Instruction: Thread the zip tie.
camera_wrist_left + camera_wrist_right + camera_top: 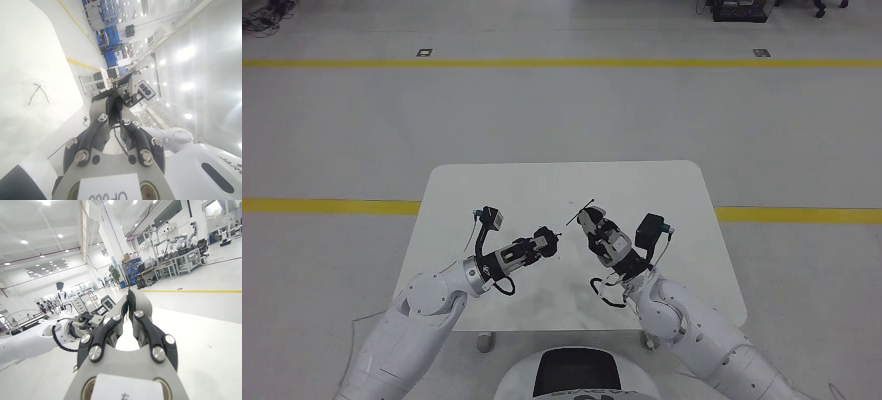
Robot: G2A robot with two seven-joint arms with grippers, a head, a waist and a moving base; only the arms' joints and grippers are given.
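Black zip tie (574, 216) sat pinched crosswise in the right gripper's (588, 214) closed jaws above the surface's (662, 190) middle, its near end pointing at the left gripper (548, 239) just beside it, whose jaws were also closed.

A white label (108, 186) sat on the base plate of the left gripper (113, 99), at the plate's rear edge. It carried dark printed characters, upside down and cut off at the picture's edge, so they could not be read whole. A similar white label (128, 387) sat at the rear edge of the right gripper's (129, 298) base plate, showing only part of one dark mark. Far off in the hall, a small white sign (118, 53) with a single dark letter stood against a blue panel.
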